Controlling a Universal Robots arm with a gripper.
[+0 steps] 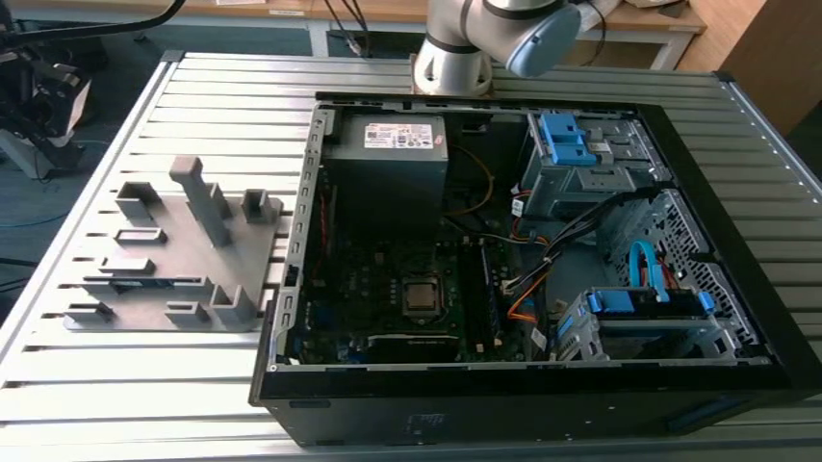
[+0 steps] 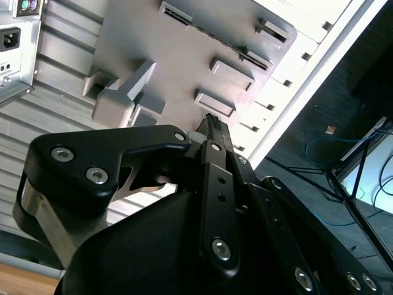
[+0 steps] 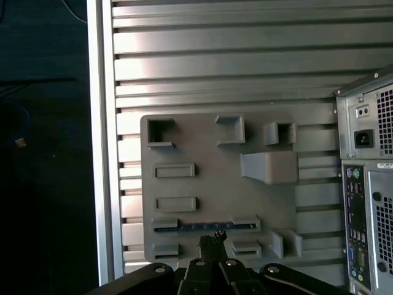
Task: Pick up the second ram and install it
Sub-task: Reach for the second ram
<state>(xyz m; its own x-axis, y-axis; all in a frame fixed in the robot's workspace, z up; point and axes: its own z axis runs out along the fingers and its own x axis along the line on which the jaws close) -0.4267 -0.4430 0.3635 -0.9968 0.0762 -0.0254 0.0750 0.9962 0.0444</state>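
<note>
The second ram (image 3: 206, 227) is a thin blue-green stick standing on edge in a slot of the grey holder plate (image 3: 202, 184). In the exterior view the second ram (image 1: 148, 282) sits near the front of the holder plate (image 1: 173, 260), to the left of the computer case. My gripper (image 3: 213, 238) hangs above the plate, its tips well above the stick and apart from it. In the second wrist view the gripper (image 2: 212, 121) points at the plate with its fingers pressed together and nothing between them.
The open computer case (image 1: 295, 289) lies on the slatted metal table (image 1: 192, 106) to the exterior view's right of the holder. Inside are the power supply (image 1: 392, 144), the motherboard (image 1: 385, 289) and blue drive cages (image 1: 572, 144). Tall holder blocks (image 1: 206, 197) rise from the plate.
</note>
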